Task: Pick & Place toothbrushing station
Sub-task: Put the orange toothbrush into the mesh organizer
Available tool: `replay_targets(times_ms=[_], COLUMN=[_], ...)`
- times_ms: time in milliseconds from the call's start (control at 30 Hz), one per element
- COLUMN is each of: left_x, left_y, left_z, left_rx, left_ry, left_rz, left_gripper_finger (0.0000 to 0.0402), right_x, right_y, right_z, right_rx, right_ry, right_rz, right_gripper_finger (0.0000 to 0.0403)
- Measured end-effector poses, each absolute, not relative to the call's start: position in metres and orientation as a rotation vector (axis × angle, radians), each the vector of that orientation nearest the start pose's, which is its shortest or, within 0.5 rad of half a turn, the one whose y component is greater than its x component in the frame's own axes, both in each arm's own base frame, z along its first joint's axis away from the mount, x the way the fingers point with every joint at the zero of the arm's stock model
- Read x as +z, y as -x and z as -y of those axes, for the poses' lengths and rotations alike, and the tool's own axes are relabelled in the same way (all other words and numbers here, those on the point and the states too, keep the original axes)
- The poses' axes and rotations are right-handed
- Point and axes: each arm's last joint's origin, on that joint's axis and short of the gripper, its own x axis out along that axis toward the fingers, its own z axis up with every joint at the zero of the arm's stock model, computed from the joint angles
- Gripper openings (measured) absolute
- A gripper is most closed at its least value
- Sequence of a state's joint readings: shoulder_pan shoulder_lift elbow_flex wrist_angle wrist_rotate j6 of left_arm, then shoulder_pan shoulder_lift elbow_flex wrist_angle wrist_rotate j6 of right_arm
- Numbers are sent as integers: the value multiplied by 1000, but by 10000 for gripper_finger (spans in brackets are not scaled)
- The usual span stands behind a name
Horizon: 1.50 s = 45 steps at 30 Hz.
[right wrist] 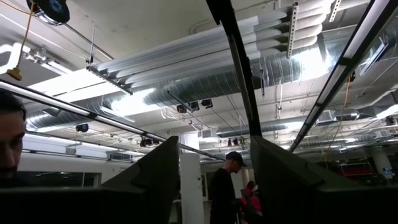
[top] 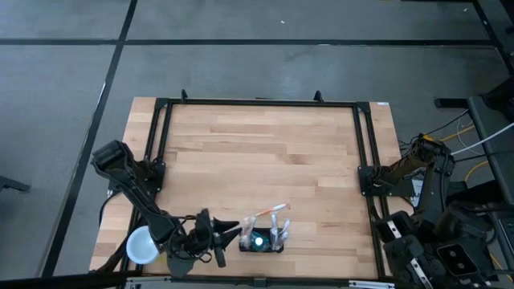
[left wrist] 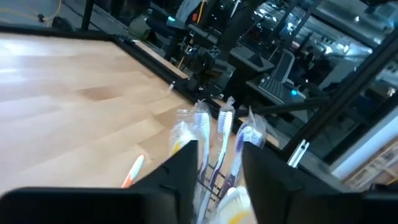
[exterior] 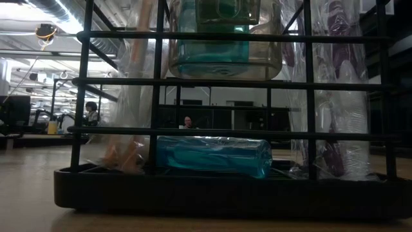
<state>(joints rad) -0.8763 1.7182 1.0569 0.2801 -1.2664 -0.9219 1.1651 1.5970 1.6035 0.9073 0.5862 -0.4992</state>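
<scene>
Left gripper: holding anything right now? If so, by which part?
Cannot be told. The left gripper sits at the left end of the black holder with its fingers either side of the wrapped toothbrushes, but contact isn't visible. The right gripper holds nothing.

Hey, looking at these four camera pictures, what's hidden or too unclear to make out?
- Left gripper, high view: too small to tell whether it touches the station.
- Station's top, low view: cut off by the frame edge.
- Toothbrushes, left wrist view: lower ends hidden behind the fingers.
- Right gripper, right wrist view: points at the ceiling, table unseen.
</scene>
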Motion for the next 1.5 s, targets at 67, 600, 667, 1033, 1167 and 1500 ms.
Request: replay_targets(times_ms=[67,600,667,1033,1167,1500], left_x=[232,298,306,272,251,200], left_y=[-251,-268,-271,-241,-238,-236], left_z=[258,122,94,33,57,84], left_rx=[435,311,282,435,334,256], left_ry=[546,502,536,701,634,510], left_rz=[-7,-382,-420,-951,-956,-710], left_gripper_finger=[144,209,206,168,169,182], right_x=[502,501,500,500,500,502], right_y=[-144,-141,-141,-141,-141,-140], right_z=[-295,-298,-298,-298,-297,-295], right_rx=[368,379,380,360,350,330], right_ry=[-235,-217,-212,-213,-202,-233], right_rz=[693,686,683,679,678,692], right_gripper_finger=[201,201,201,201,201,201])
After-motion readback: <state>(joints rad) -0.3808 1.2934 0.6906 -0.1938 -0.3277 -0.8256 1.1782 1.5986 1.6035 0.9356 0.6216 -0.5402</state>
